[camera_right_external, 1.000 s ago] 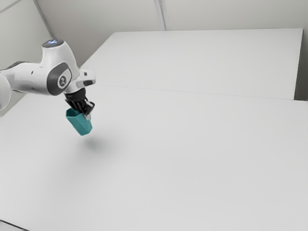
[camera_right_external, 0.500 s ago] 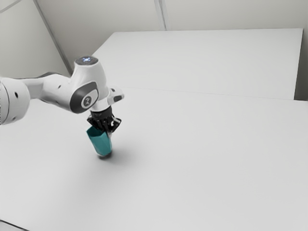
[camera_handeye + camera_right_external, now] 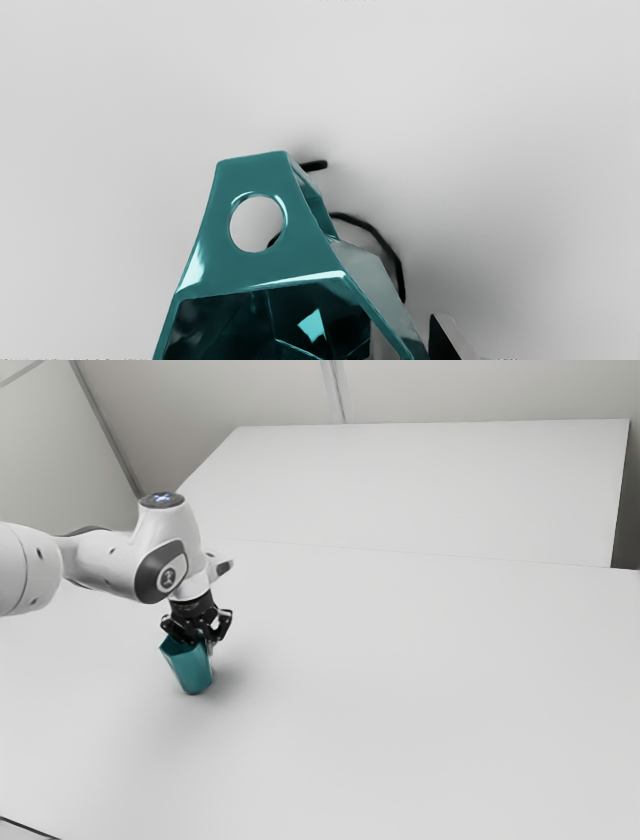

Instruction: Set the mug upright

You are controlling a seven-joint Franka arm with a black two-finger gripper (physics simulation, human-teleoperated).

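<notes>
"What's the mug (image 3: 193, 670) like?"
"Glossy teal, faceted, its handle (image 3: 255, 175) pierced by a round hole."
"And its pose?"
"Mouth (image 3: 225, 325) up, leaning toward the exterior view's left, base (image 3: 195, 687) on or just above the bench (image 3: 400, 710), can't tell which."

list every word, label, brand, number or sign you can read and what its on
Nothing can be read as a word, brand or number.
Round emblem on the arm's dark joint cap: too small to make out.
Pale, bluish mark on the dark disc on top of the arm: too small to read.
Teal mug: no lettering on the sides that show.
</notes>
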